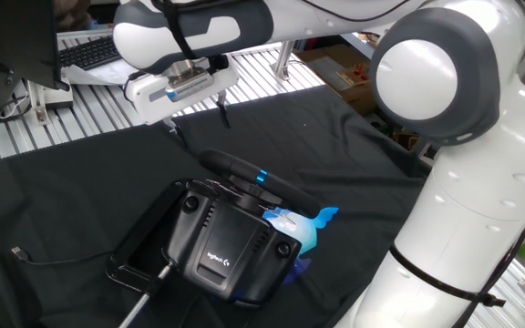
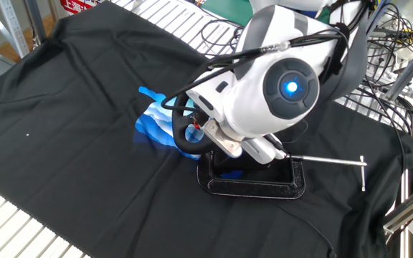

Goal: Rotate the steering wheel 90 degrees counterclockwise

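Note:
The steering wheel [image 1: 244, 172] is a black padded rim seen nearly edge-on, with a short bright blue stripe [image 1: 262, 177]. It stands on its black Logitech base [image 1: 229, 248] at the middle of the black cloth. My gripper [image 1: 200, 122] hangs above and just behind the rim's far left end. It is open and empty, with its two thin dark fingers [image 1: 225, 116] pointing down and apart from the rim. In the other fixed view my wrist hides most of the wheel. Only a left arc of the rim [image 2: 181, 137] shows there, and the fingers are hidden.
A black C-clamp [image 1: 133, 261] with a metal screw bar [image 2: 328, 160] lies on the cloth by the base. A light-blue patch [image 1: 301, 224] lies by the base's right side. A thin cable [image 1: 53, 261] runs left on the cloth. A keyboard [image 1: 89, 51] and cables [image 2: 228, 29] lie beyond the cloth.

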Available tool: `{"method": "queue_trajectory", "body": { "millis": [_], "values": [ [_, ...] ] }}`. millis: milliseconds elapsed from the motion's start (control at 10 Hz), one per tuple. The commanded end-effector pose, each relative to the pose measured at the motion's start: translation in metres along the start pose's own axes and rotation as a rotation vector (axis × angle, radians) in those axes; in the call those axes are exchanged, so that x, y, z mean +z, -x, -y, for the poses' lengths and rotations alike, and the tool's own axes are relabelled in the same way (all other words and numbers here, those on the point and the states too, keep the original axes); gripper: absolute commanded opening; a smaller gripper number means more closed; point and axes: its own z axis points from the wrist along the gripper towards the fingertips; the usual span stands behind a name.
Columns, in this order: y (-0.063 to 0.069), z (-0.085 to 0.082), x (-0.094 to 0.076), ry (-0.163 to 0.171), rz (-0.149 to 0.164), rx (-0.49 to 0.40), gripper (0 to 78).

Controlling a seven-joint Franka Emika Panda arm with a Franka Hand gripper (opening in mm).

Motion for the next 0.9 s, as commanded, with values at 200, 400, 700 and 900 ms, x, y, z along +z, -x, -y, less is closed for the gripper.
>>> {"method": "queue_trajectory", "body": {
  "millis": [200, 400, 700, 900],
  "values": [
    [0.002, -0.011, 0.003, -0.008, 0.003, 0.006, 77.5],
    [0.004, -0.017, 0.009, -0.018, 0.007, 0.018, 77.5],
    [0.004, -0.019, 0.015, -0.024, 0.003, 0.041, 77.5],
    [0.0, -0.019, 0.021, -0.032, -0.007, 0.067, 77.5]
  ]
}}
